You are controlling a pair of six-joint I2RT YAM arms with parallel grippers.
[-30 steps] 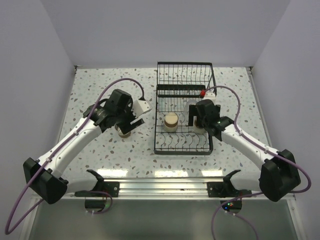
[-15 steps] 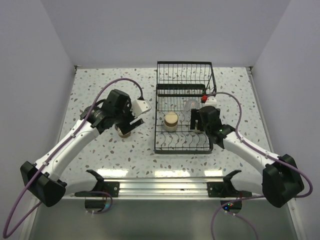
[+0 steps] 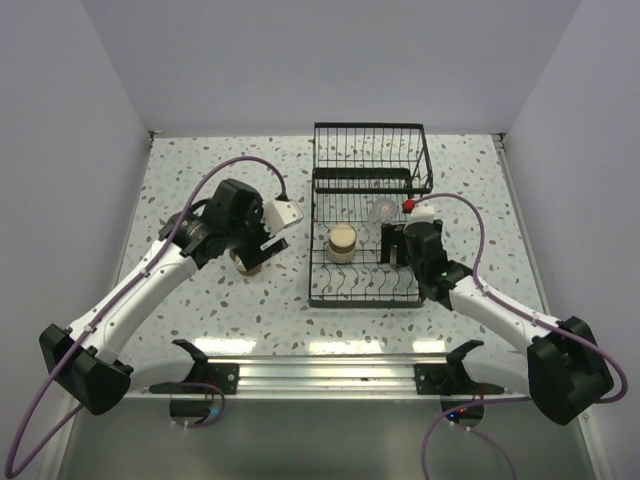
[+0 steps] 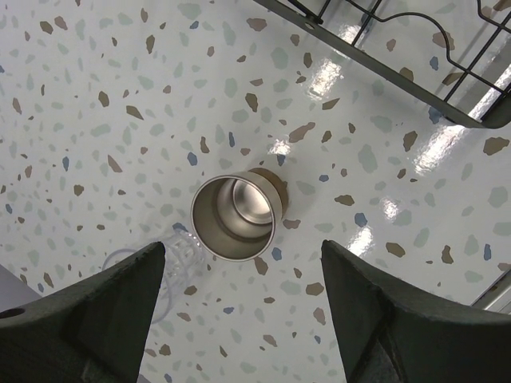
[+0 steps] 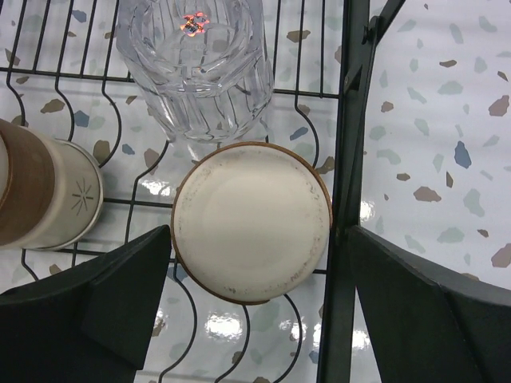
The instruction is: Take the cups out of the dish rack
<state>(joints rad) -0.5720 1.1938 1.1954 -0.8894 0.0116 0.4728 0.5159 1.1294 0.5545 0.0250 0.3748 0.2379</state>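
The black wire dish rack (image 3: 365,300) stands mid-table. In it, an upturned brown cup (image 5: 251,222) shows its pale base, with a clear cup (image 5: 192,56) just behind it and another brown cup (image 5: 44,195) to its left. My right gripper (image 5: 259,239) hangs open over the upturned cup, one finger on each side. On the table left of the rack, a brown cup (image 4: 235,217) stands upright, shiny grey inside. A clear cup (image 4: 152,263) beside it is partly hidden by a finger. My left gripper (image 4: 242,275) is open above them, holding nothing.
The rack's thick side bar (image 5: 351,120) runs between the upturned cup and my right finger. A taller wire basket section (image 3: 366,135) forms the rack's far end. A corner of the rack (image 4: 415,48) shows in the left wrist view. Walls enclose the table on three sides.
My right gripper has turned a little and come down slightly. The left arm has barely moved.
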